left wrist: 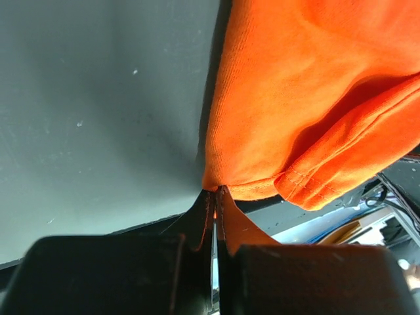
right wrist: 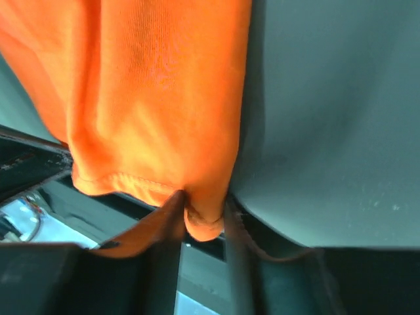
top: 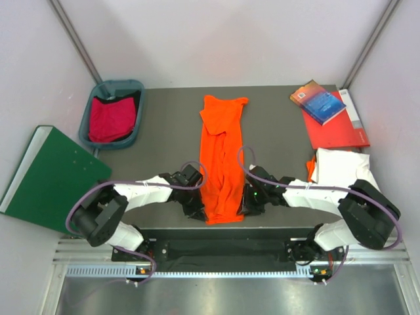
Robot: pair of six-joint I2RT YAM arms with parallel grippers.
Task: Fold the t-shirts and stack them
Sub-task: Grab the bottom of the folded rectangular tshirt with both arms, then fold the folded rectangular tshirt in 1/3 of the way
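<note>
Orange t-shirt [top: 222, 154] lies mid-frame, one lower corner pinched tight by left gripper [left wrist: 215, 194] and the other between right gripper's closing fingers, with one red t-shirt [top: 111, 119] half-hidden in the upper-left bin [top: 121, 83].

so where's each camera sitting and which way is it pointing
Top external: above and behind the arms, looking down on the table; both arms show, with left gripper and right gripper at the near hem of the orange t-shirt.
Left wrist: on the left arm, looking along shut fingers pinching the hem's corner.
Right wrist: on the right arm, looking along its fingers flanking a hem fold.
Shared: both wrist views show the same near hem and the dark table.
</note>
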